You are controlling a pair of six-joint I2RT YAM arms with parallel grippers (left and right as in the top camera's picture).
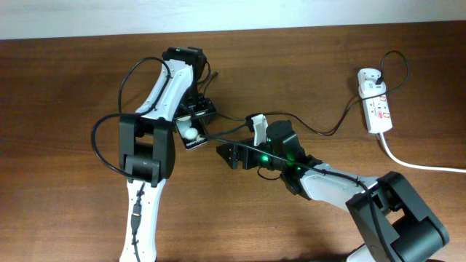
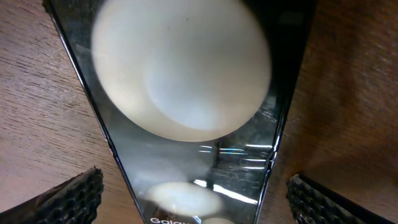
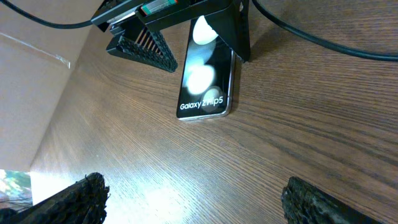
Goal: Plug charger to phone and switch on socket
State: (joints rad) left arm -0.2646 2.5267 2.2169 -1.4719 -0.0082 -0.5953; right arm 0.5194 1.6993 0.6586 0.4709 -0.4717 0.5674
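Note:
The phone [image 1: 191,134] lies flat on the wooden table, a black slab with white round spots and white text. My left gripper [image 1: 196,113] hovers right over its far end. In the left wrist view the phone [image 2: 186,143] fills the space between the open jaws [image 2: 196,199], with a gap on each side. My right gripper [image 1: 224,155] is open and empty just right of the phone. In its wrist view the phone [image 3: 204,78] lies ahead of the jaws [image 3: 199,199]. The charger cable [image 1: 320,132] runs from the socket [image 1: 376,107] toward the left gripper. Its tip is hidden.
The thick white cord [image 1: 419,164] leaves the socket toward the right edge. A white plug [image 1: 379,81] sits in the socket's far end. The black cable [image 3: 323,40] crosses the table to the right of the phone in the right wrist view.

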